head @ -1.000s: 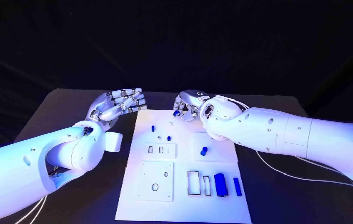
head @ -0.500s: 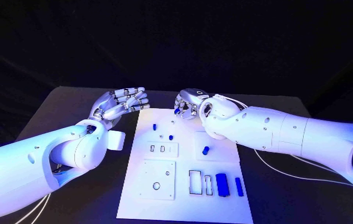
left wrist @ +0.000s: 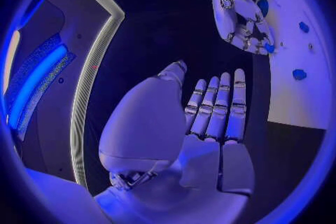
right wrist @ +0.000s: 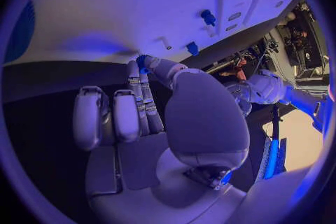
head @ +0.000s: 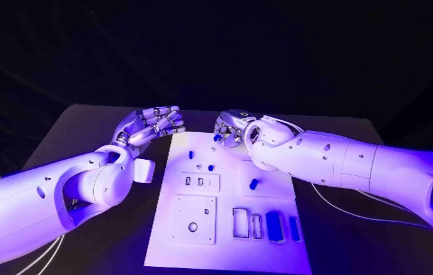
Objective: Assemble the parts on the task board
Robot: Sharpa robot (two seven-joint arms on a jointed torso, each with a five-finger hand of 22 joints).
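the task board [head: 230, 250] is a long white plate lying in the middle of the black table [head: 81, 131], running away from the robot, with raised white square blocks and rectangular slots set into it. small blue parts sit on it: one peg [head: 190, 154] near the far left, a smaller one [head: 211, 167] beside it, another [head: 253, 182] on a raised square at mid right, and two upright blue bars [head: 273, 225] in the near right slots. the right hand [head: 233, 128] hangs over the far end of the board, thumb and a finger pinched on a small blue part [right wrist: 142, 61], the other fingers curled beside it. the left hand [head: 149, 126] hovers just off the board's far left corner, palm sideways and down, fingers straight and close together, holding nothing.
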